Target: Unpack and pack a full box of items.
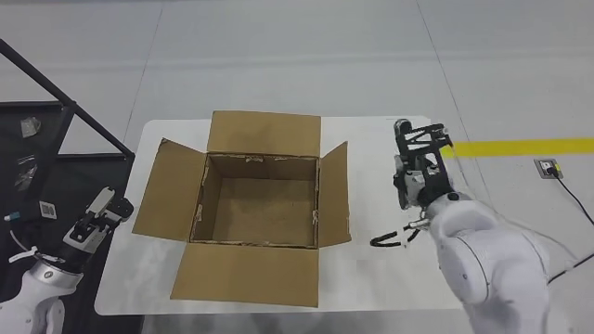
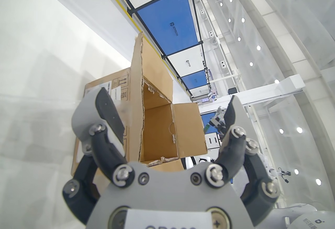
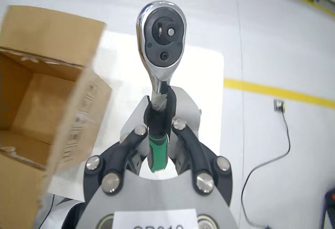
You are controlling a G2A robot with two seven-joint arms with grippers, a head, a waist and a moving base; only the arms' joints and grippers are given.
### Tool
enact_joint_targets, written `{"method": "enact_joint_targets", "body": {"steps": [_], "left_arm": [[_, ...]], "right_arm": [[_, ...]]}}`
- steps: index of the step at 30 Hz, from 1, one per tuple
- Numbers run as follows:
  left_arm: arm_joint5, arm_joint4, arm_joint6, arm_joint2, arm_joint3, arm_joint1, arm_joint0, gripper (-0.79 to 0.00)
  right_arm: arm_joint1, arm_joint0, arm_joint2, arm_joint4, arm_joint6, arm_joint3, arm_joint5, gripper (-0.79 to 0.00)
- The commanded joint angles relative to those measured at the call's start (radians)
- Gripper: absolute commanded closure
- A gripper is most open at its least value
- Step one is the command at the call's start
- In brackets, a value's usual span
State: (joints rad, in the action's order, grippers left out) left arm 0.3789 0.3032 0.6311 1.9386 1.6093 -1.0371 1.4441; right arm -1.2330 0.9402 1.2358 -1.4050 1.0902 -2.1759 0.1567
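Right wrist view, right tool (image 3: 158, 109) clamping ratchet wrench (image 3: 161, 38)

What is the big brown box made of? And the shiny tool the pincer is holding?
The box looks like plain brown corrugated cardboard: matte, with ragged torn edges. The ratchet wrench has a head that looks like polished chromed metal, mirror-bright; its green and black handle is probably rubber or plastic.

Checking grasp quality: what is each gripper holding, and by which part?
The right gripper holds a ratchet wrench at the neck, where the metal shaft meets the green handle. The left gripper is open and holds nothing.
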Motion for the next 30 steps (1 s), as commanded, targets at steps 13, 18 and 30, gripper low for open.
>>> {"method": "enact_joint_targets", "body": {"steps": [13, 18, 30], "left_arm": [[0.000, 0.000, 0.000, 0.000, 0.000, 0.000, 0.000, -0.785], [0.000, 0.000, 0.000, 0.000, 0.000, 0.000, 0.000, -0.785], [0.000, 0.000, 0.000, 0.000, 0.000, 0.000, 0.000, -0.785]], "right_arm": [[-0.217, -0.629, -0.672, 0.165, -0.067, 0.606, -0.080, 0.000], [-0.357, -0.768, -0.806, 0.341, -0.154, 0.938, -0.066, 0.000], [-0.366, -0.772, -0.812, 0.356, -0.155, 0.960, -0.065, 0.000]]}}
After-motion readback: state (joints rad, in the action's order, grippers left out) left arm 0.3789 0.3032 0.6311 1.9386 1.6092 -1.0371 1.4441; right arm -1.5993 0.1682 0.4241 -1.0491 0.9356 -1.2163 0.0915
